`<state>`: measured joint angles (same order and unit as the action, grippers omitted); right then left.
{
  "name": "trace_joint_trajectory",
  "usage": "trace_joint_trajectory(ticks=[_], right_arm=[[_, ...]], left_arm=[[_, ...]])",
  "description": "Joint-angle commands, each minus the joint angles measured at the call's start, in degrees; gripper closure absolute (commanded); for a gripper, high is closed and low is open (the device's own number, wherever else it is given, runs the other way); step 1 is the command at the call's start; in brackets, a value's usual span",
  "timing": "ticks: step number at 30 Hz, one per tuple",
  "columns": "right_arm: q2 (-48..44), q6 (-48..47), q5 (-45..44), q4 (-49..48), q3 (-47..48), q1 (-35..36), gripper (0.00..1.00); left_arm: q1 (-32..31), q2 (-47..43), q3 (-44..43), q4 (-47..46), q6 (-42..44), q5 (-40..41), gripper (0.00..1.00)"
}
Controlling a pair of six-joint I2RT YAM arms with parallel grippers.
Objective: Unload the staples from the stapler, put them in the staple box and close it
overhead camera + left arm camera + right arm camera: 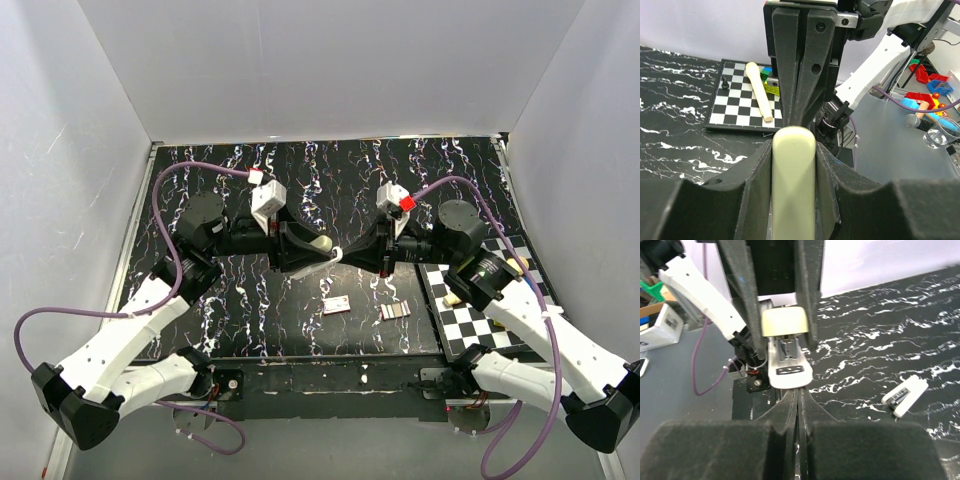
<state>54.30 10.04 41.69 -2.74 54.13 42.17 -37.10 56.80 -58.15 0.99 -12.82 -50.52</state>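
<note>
Currently the stapler point(785, 322) sits off the table point(250, 190), in mid-air at the centre of the top view, clamped across its cream top by the left gripper point(793, 155), whose fingers are narrow and pressed against both flanks of the plastic. Its long axis runs straight from one pincer to the other, left to right in the top view. The lower part point(786, 371) is swung away from the cream top, and its pale underside points down the frame of the right wrist view toward the right gripper point(799, 397). That pincer is drawn together to a thin slit, its tips touching the near edge of the swung-out part; whether they actually pinch that edge I cannot tell. So the stapler lies directly ahead of the right pincer, end-on, with the staple channel facing it between the two plates. The right arm looks best placed to work on that channel, while the left only needs to hold firm. A chessboard point(480, 310) lies at lower right of the top view, well apart.
</note>
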Motion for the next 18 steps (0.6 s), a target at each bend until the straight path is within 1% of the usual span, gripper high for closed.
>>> trace_joint_trajectory(ticks=[1, 3, 5, 6, 7, 9, 14, 16, 18], right_arm=[[-2.18, -0.82, -7.84, -2.80, -2.00, -0.60, 0.99], [-2.45, -0.90, -10.39, -1.57, -3.32, -0.69, 0.99], [-2.62, -0.64, -14.07, -0.60, -4.38, -0.69, 0.99], [-2.71, -0.38, -16.18, -0.34, -4.90, -0.69, 0.99], [-2.80, -0.03, -18.12, -0.33, -5.52, -0.69, 0.99], [-2.28, 1.38, -22.51, -0.25, -6.14, -0.69, 0.99], [1.06, 2.61, -25.08, 0.72, -6.23, -0.69, 0.99], [2.03, 4.10, -25.96, -0.33, -7.10, -0.69, 0.99], [2.73, 5.24, -26.75, -2.26, -8.33, -0.69, 0.99]], left_arm=[[-0.95, 0.07, -2.76, 3.92, 1.92, 4.88, 1.00], [-0.95, 0.51, -3.89, 6.37, 3.06, 10.76, 1.00], [-1.04, 1.38, -5.74, 9.80, 3.59, 21.64, 1.00], [-0.87, 1.91, -6.44, 11.38, 3.59, 31.09, 1.00], [-0.95, 2.35, -7.15, 12.44, 3.59, 36.58, 1.00], [-0.95, 3.84, -8.38, 13.50, 4.38, 43.98, 1.00], [-0.69, 9.81, -12.24, 15.26, 7.72, 53.06, 1.00], [0.45, 12.27, -13.21, 15.09, 8.60, 54.47, 1.00], [3.51, 14.47, -13.66, 14.22, 8.60, 53.78, 1.00]])
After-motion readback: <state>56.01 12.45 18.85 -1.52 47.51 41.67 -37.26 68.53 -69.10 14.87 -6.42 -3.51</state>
